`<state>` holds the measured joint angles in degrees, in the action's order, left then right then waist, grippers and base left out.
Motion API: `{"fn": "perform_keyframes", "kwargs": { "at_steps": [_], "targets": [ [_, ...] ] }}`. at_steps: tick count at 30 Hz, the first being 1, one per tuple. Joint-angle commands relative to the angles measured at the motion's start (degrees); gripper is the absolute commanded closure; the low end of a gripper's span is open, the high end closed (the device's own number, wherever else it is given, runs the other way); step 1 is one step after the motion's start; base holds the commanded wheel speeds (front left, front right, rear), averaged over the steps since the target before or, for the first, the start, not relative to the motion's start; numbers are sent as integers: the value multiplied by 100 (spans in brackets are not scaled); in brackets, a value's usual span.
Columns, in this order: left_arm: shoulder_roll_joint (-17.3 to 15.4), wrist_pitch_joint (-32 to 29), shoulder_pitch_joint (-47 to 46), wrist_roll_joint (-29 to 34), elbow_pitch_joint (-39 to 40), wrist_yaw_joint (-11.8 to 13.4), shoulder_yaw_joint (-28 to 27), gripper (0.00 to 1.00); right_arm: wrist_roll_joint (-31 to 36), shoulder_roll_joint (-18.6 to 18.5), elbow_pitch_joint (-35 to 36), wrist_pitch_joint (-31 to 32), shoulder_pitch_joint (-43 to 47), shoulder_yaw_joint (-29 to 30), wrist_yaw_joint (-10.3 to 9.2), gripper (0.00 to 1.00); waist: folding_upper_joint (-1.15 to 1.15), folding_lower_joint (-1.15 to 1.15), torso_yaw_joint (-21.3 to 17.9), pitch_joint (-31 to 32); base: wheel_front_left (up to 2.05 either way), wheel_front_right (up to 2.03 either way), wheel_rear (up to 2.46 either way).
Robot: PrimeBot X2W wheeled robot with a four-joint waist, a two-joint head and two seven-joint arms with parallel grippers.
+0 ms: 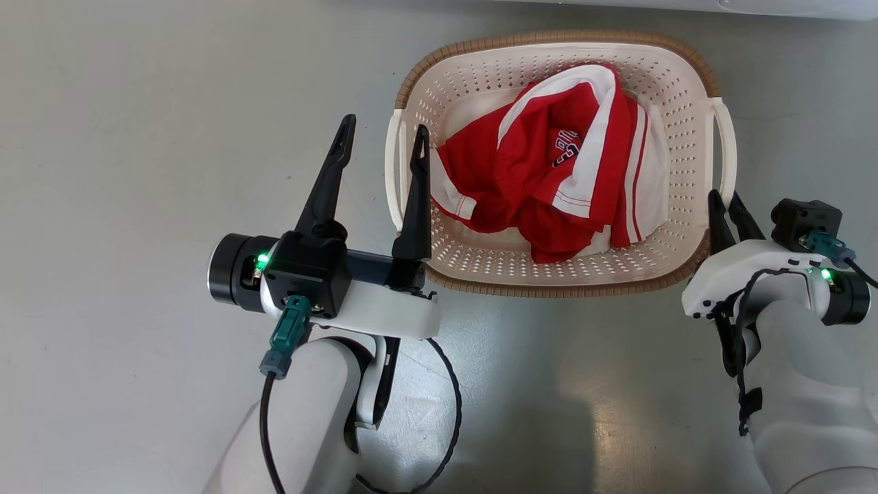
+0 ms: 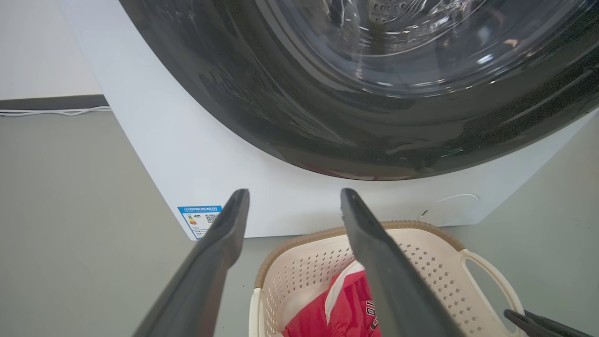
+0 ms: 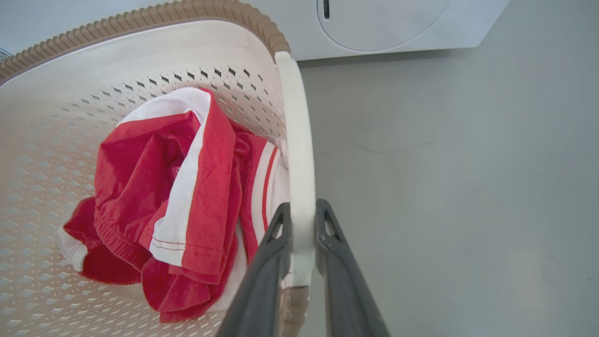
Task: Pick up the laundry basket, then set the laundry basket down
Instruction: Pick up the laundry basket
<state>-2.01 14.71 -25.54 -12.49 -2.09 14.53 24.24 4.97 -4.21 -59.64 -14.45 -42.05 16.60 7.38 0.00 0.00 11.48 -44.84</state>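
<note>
The head view looks steeply down on the laundry basket [image 1: 466, 82] and grey floor [image 1: 137, 137]. The left wrist view sits high at the basket's left side, facing the washing machine [image 2: 187, 154] close up. The right wrist view looks closely along the basket's right handle [image 3: 297, 140]. All three share the basket's red-and-white garment [image 1: 549, 185].

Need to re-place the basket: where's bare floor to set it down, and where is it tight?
Bare floor lies left of the left gripper, right of the right gripper, and on the near side of the basket between them. Tight: the far side, where the washer stands close behind the rim. A shirt lies inside.
</note>
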Motion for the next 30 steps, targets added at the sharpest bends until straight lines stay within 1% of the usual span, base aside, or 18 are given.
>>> {"fn": "perform_keyframes", "kwargs": {
  "at_steps": [1,30],
  "targets": [
    [-87,29,15,81,111,-44,-166,0,-47,133,35,-55,240,-132,11,100,0,0,1,-2,0,0,0],
    [-87,29,79,151,29,-113,-219,0,-716,133,-167,-55,454,-481,11,100,0,0,-88,127,0,0,0]
  ]
}}
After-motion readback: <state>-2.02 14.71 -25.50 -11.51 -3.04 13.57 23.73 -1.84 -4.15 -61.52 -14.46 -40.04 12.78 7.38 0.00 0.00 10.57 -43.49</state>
